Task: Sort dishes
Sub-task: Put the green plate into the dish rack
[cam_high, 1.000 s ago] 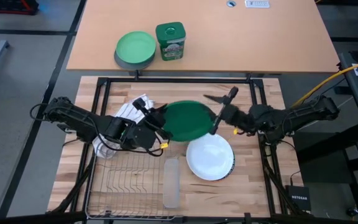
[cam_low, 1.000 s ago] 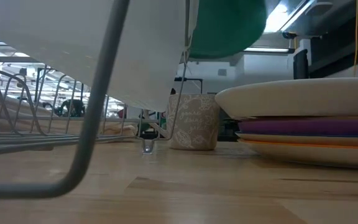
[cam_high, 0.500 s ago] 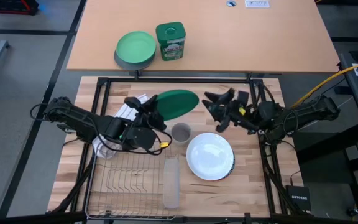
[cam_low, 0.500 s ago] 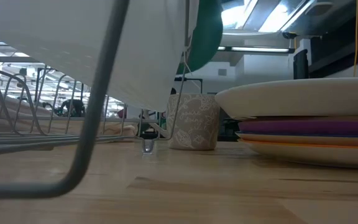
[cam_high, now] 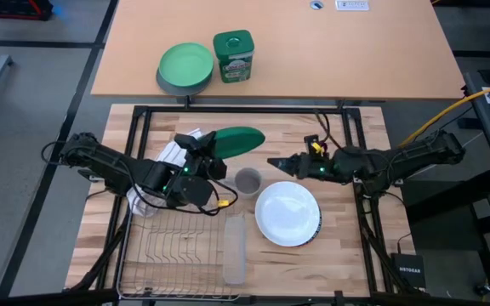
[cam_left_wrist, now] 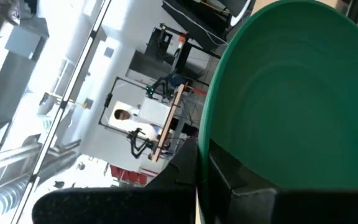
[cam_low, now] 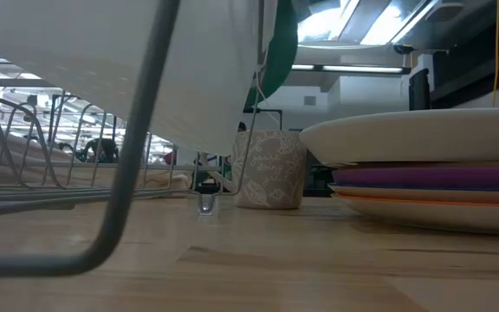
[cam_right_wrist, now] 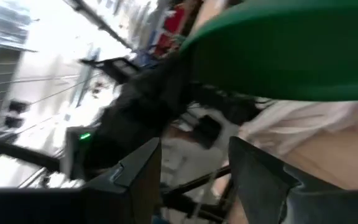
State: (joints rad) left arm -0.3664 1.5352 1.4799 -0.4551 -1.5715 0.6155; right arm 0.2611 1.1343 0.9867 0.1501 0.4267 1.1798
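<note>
Left claw [cam_high: 204,151], frame centre-left, grips the tilted dark green plate [cam_high: 236,140]; right claw [cam_high: 281,163] gapes empty beside the small mug [cam_high: 247,180], above the white plate [cam_high: 287,214].

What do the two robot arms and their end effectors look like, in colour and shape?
Both arms are dark, jointed, with exposed black cables. The left end effector has dark angular fingers and a small yellow tag by its wrist. The right end effector has dark pointed fingers and an orange-yellow mark near its wrist.
</note>
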